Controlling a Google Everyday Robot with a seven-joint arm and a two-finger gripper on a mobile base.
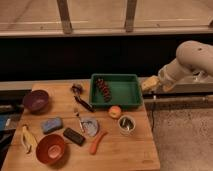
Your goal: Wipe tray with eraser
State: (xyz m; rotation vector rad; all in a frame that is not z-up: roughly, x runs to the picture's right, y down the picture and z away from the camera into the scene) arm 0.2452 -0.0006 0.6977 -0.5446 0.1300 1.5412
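Note:
The green tray sits at the back right of the wooden table, with a dark red bunch lying in its left half. The black eraser lies flat on the table toward the front left, between the red bowl and a grey plate. My gripper hangs off the table's right side, just beyond the tray's far right corner, at the end of the white arm. It stands open and holds nothing. It is far from the eraser.
A light blue sponge block, purple bowl, red bowl, banana peel, orange fruit, cup, carrot and grey plate crowd the table. A dark wall runs behind.

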